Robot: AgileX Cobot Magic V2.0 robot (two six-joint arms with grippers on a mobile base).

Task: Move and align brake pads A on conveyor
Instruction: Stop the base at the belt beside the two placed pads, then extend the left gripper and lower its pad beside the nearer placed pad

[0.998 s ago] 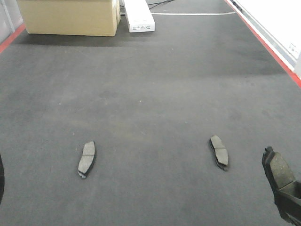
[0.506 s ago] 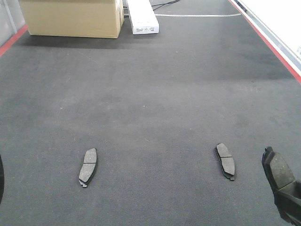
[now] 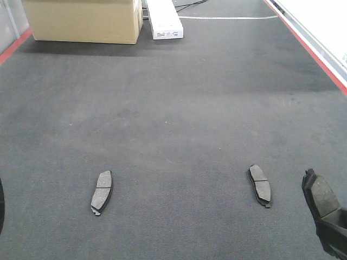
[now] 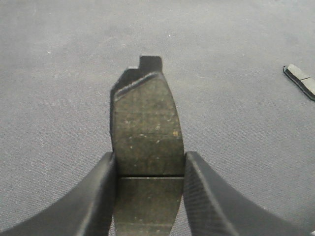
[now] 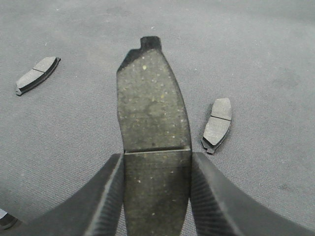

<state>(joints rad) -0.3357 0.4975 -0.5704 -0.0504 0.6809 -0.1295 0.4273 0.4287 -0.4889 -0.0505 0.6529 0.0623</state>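
Note:
On the dark conveyor (image 3: 173,114) lie two brake pads A, one at the left (image 3: 101,192) and one at the right (image 3: 260,186). My left gripper (image 4: 150,162) is shut on a third pad (image 4: 146,118), which it holds above the belt with the tab pointing away. A lying pad (image 4: 301,81) shows at the right edge of that view. My right gripper (image 5: 156,162) is shut on a fourth pad (image 5: 152,108), which also shows at the lower right of the front view (image 3: 321,196). Beside it lie the right pad (image 5: 217,125) and the left pad (image 5: 37,73).
A cardboard box (image 3: 81,19) and a white box (image 3: 165,19) stand at the far end of the belt. Red strips run along the left edge (image 3: 13,44) and the right edge (image 3: 320,59), with a pale surface (image 3: 325,21) beyond the right one.
A second ago the whole scene shifted slightly down and right in the front view. Since half a second ago it holds still. The held pad stays at the lower right.

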